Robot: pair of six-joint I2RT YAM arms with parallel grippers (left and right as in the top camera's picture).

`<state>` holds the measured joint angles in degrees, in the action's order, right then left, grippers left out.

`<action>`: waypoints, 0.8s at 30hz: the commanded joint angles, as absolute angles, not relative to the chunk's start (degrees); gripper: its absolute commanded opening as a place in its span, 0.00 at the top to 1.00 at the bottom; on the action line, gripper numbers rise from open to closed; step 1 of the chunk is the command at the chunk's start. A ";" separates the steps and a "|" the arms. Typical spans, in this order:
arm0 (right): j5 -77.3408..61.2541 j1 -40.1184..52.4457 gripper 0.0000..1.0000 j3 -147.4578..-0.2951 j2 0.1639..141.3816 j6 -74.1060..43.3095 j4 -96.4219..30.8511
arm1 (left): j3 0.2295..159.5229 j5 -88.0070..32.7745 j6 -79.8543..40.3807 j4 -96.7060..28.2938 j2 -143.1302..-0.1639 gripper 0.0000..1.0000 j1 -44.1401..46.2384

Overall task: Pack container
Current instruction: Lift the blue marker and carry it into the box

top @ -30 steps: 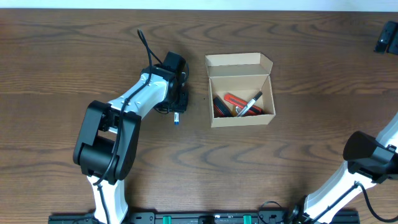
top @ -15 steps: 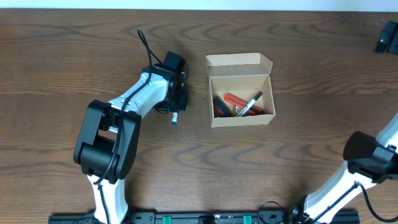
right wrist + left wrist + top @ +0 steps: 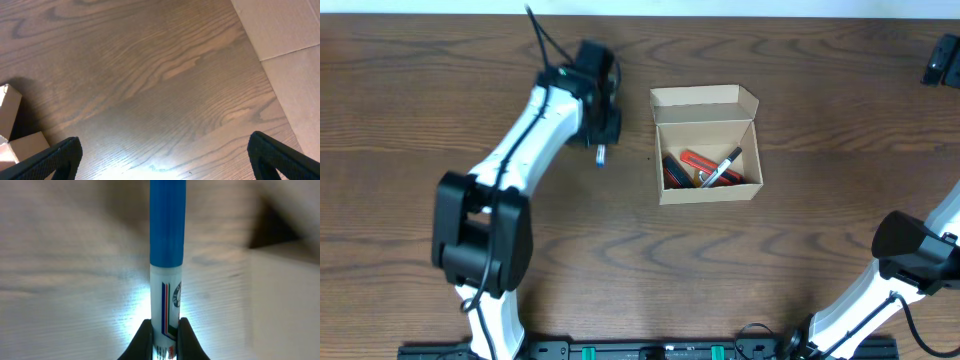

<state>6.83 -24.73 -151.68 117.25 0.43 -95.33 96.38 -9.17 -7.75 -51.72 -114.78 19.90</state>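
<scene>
The container [image 3: 706, 104], a tan cardboard box with its flap lid open toward the far side, sits at the table's middle. A black marker [image 3: 722, 167] and red markers [image 3: 698, 160] lie inside it. My left gripper [image 3: 599, 128] hangs just left of the box, shut on a white marker with a blue cap [image 3: 601, 154]. In the left wrist view the marker [image 3: 168, 255] sticks straight out from between the left gripper's [image 3: 165, 327] fingers, and the box wall [image 3: 287, 300] shows blurred on the right. The right gripper [image 3: 165, 162] stands open over bare wood, holding nothing.
A black object [image 3: 942, 60] sits at the far right corner of the table. The right arm's base link [image 3: 910, 250] stands at the near right. The table edge [image 3: 250, 37] runs across the upper right of the right wrist view, and a tan box corner [image 3: 9, 117] shows at its left.
The left gripper has shut on the blue-capped marker and lifted it off the table, moving toward the far side. The right arm has not moved.
</scene>
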 commanded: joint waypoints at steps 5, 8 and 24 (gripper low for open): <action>6.61 -24.93 0.01 -152.46 116.36 -0.38 -95.39 | 112.51 -21.45 0.97 -60.40 -111.26 0.94 21.47; 6.61 -24.93 0.01 -152.46 116.36 -0.38 -95.42 | 115.00 -23.18 1.34 -61.95 -111.26 0.94 24.01; 6.61 -24.93 0.01 -152.46 116.36 -0.38 -95.39 | 115.39 -30.26 5.37 -61.06 -118.17 0.94 34.06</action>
